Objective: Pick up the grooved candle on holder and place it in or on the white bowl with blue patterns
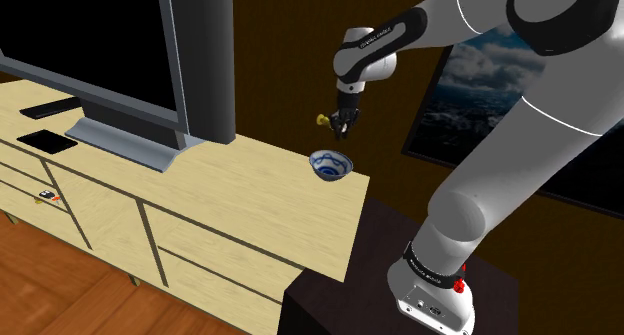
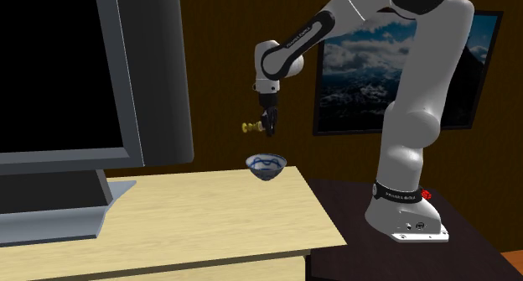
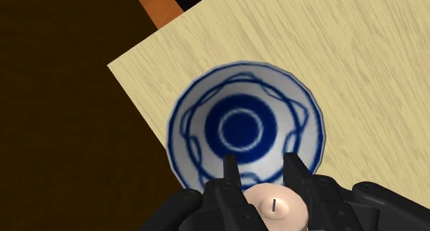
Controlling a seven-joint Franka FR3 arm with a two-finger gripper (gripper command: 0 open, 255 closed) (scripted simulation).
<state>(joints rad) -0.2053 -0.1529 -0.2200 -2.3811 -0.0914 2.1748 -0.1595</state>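
Pale wood cabinet top [image 1: 230,183], blue-patterned white bowl [image 1: 330,165] near its corner, gripper [image 1: 343,131] above it clasping candle [image 3: 275,205]

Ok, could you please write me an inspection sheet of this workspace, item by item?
Surface: light wooden cabinet top.
Job's things: white bowl with blue patterns stands upright near the cabinet top's corner; candle on holder is in the air above it, lying sideways.
Clutter: television, flat black slab and black bar, all away from the bowl.
Gripper: gripper points down over the bowl, shut on the candle.
Cables: nothing seen.
Surroundings: dark brown wall, framed picture, wood floor, dark stand.
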